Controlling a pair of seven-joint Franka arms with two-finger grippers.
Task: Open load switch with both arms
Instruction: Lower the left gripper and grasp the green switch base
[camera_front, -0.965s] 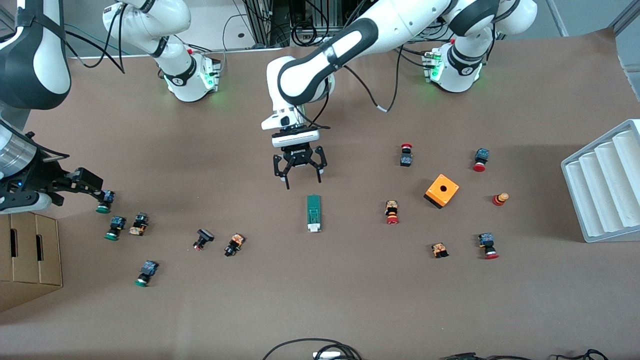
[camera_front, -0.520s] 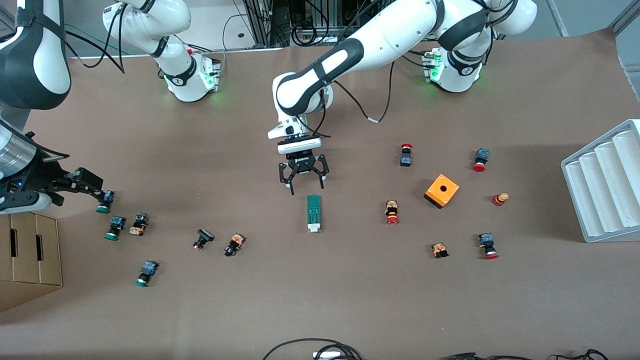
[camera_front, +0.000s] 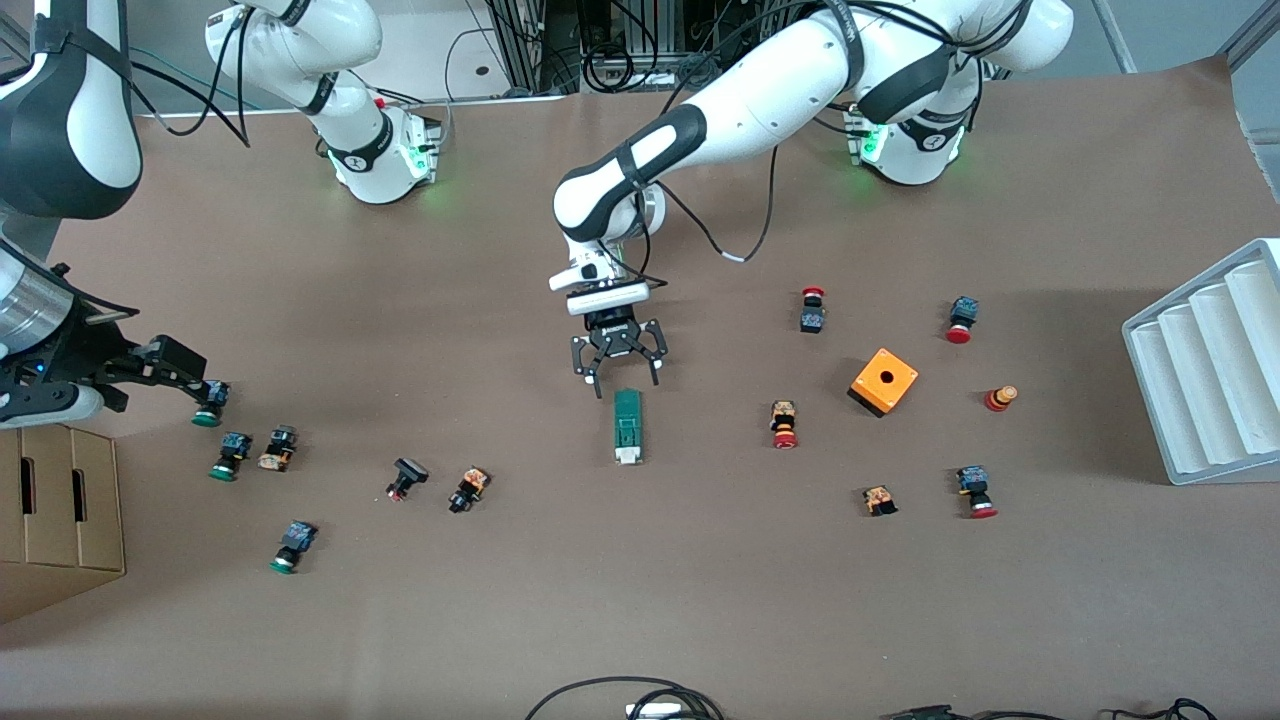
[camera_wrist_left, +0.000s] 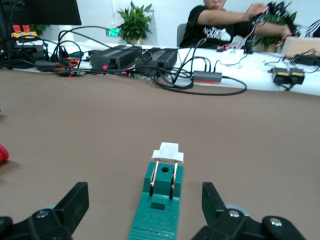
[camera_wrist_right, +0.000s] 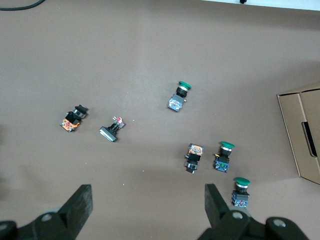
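- The front view is showing the whole desk (camera_front: 640, 600), with the load switch (camera_front: 627, 427) lying flat near its middle, its white block pointing toward the front camera.
- The left wrist view is showing what the front view cannot: two thin copper-coloured strips on top of the load switch (camera_wrist_left: 161, 200), running up to the white block, and a small round hole between them.
- The same wrist view is also giving the room: a white table with black power units and cables, a potted plant (camera_wrist_left: 134, 22), and a seated person in a black shirt (camera_wrist_left: 215, 25).
- The right wrist view is looking straight down on a group of green-capped push buttons (camera_wrist_right: 227, 155) and on the corner of a cardboard box (camera_wrist_right: 302, 130).
- The desk is covered with brown paper; red-capped push buttons (camera_front: 785, 425) and an orange cube (camera_front: 884, 381) are lying toward the left arm's end, and a white ridged tray (camera_front: 1215, 365) is standing at that edge.
- The left gripper (camera_front: 620, 380) is hanging over the green end of the load switch; its jaws are spread wide and released, touching nothing.
- The right gripper (camera_front: 150, 365) is waiting over the right arm's end of the desk, above the green-capped buttons; its jaws are also spread wide and are holding nothing.
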